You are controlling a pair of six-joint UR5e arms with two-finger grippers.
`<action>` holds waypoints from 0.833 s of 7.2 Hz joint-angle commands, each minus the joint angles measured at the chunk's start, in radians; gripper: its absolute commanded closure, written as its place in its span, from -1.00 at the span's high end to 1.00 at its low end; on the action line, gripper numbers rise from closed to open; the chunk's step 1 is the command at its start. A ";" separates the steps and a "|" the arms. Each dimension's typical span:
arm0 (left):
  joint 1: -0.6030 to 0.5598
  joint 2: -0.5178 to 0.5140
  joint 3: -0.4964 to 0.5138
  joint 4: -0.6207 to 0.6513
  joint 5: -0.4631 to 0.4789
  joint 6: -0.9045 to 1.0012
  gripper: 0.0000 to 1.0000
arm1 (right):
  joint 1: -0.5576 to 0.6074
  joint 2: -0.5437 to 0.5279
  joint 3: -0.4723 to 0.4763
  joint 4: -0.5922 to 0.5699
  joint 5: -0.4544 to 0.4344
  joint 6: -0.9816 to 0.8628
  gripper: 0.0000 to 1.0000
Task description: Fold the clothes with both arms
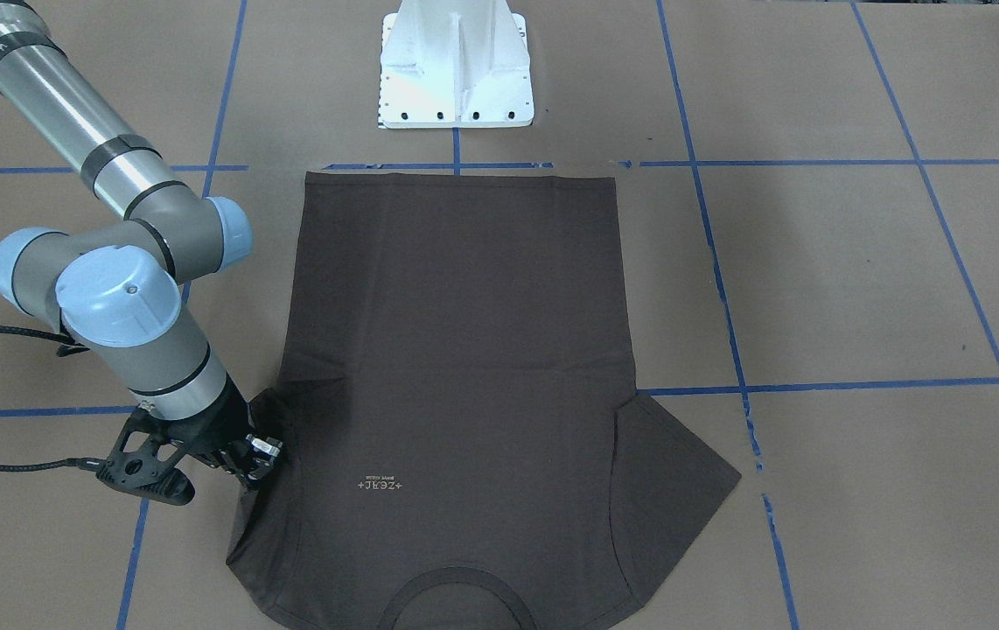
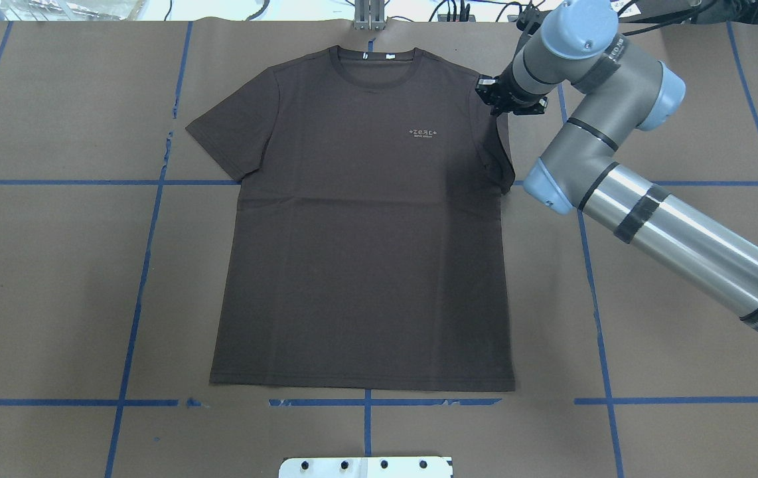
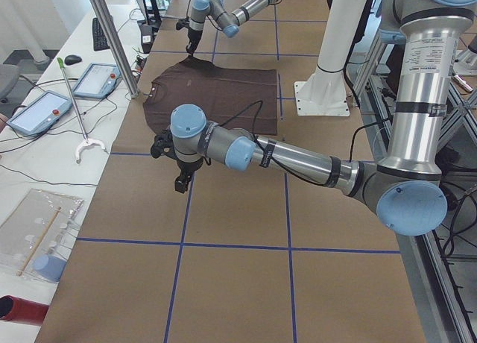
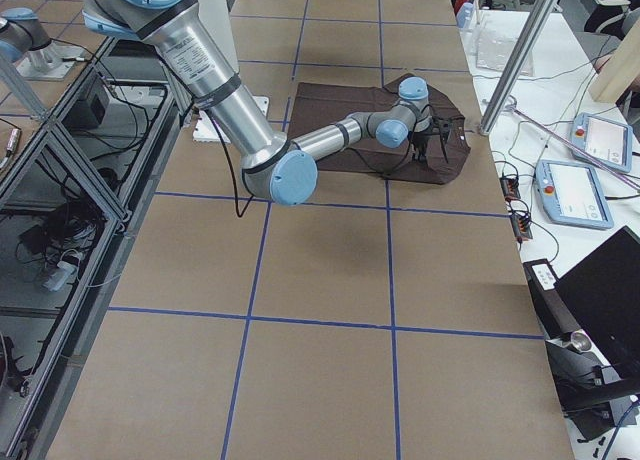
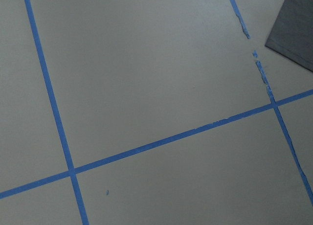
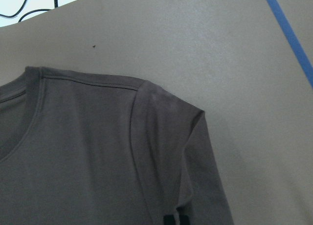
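Note:
The dark brown T-shirt (image 2: 366, 219) lies flat, chest up, collar at the table's far edge and hem toward the robot's base. My right gripper (image 2: 493, 106) is down at its right sleeve, and in the front view (image 1: 253, 468) the sleeve is bunched up against the fingers. In the right wrist view the sleeve (image 6: 195, 156) rises to a black fingertip (image 6: 174, 220). The gripper looks shut on the sleeve. My left gripper (image 3: 181, 185) hangs over bare table beyond the other sleeve. I cannot tell whether it is open or shut. The left wrist view shows only a sleeve corner (image 5: 296, 32).
The white pedestal base (image 1: 456, 66) stands at the hem side. Blue tape lines (image 2: 147, 265) grid the brown table. A metal post (image 3: 112, 41), tablets (image 3: 37, 110) and cables sit along the side table past the collar edge.

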State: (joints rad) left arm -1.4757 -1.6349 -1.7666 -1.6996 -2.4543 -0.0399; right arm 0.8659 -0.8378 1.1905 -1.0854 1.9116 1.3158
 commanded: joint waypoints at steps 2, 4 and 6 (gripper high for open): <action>0.000 0.009 -0.057 0.005 0.000 -0.038 1.00 | -0.031 0.129 -0.141 0.004 -0.052 0.028 -1.00; 0.006 0.020 -0.074 0.000 0.003 -0.052 1.00 | -0.080 0.149 -0.173 0.021 -0.100 0.025 0.38; 0.059 -0.008 -0.059 -0.032 0.002 -0.154 1.00 | -0.110 0.160 -0.169 0.051 -0.145 0.029 1.00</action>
State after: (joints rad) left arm -1.4487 -1.6235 -1.8350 -1.7082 -2.4527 -0.1185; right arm 0.7701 -0.6844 1.0179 -1.0477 1.7857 1.3434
